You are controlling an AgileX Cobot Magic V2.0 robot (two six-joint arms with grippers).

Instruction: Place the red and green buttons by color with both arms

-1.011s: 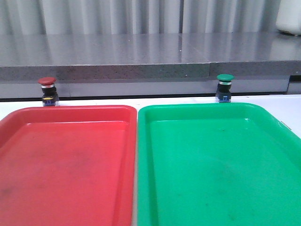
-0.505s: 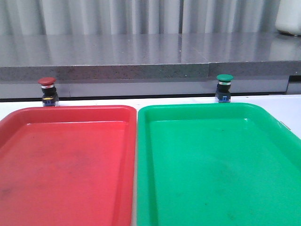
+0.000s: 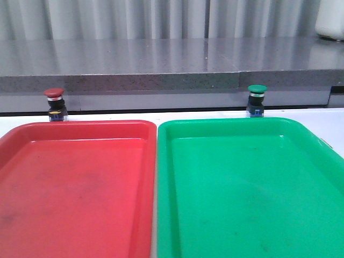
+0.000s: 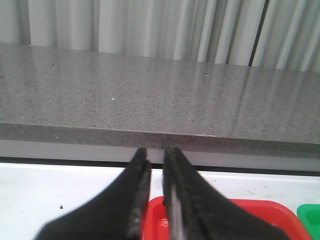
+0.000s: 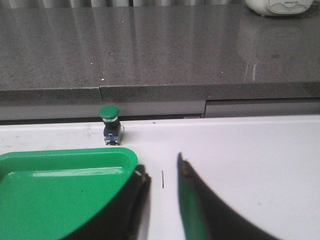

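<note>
The red button (image 3: 54, 102) stands upright on the white table just behind the red tray's (image 3: 80, 128) far left corner. Behind the far rim of the green tray (image 3: 226, 122) stands the green button (image 3: 257, 100), also upright. In the right wrist view the green button (image 5: 110, 125) is ahead and to one side of my right gripper (image 5: 161, 169), which is open over bare table beside the green tray's corner (image 5: 60, 165). My left gripper (image 4: 157, 152) shows a narrow gap with nothing in it, above the red tray's corner (image 4: 250, 212). The red button is mostly hidden behind the gripper in the left wrist view. Neither gripper appears in the front view.
A grey stone counter (image 3: 172, 64) with a raised ledge runs along the back, right behind both buttons. A white appliance (image 3: 330, 21) sits on it at the far right. The two trays lie side by side and fill most of the near table.
</note>
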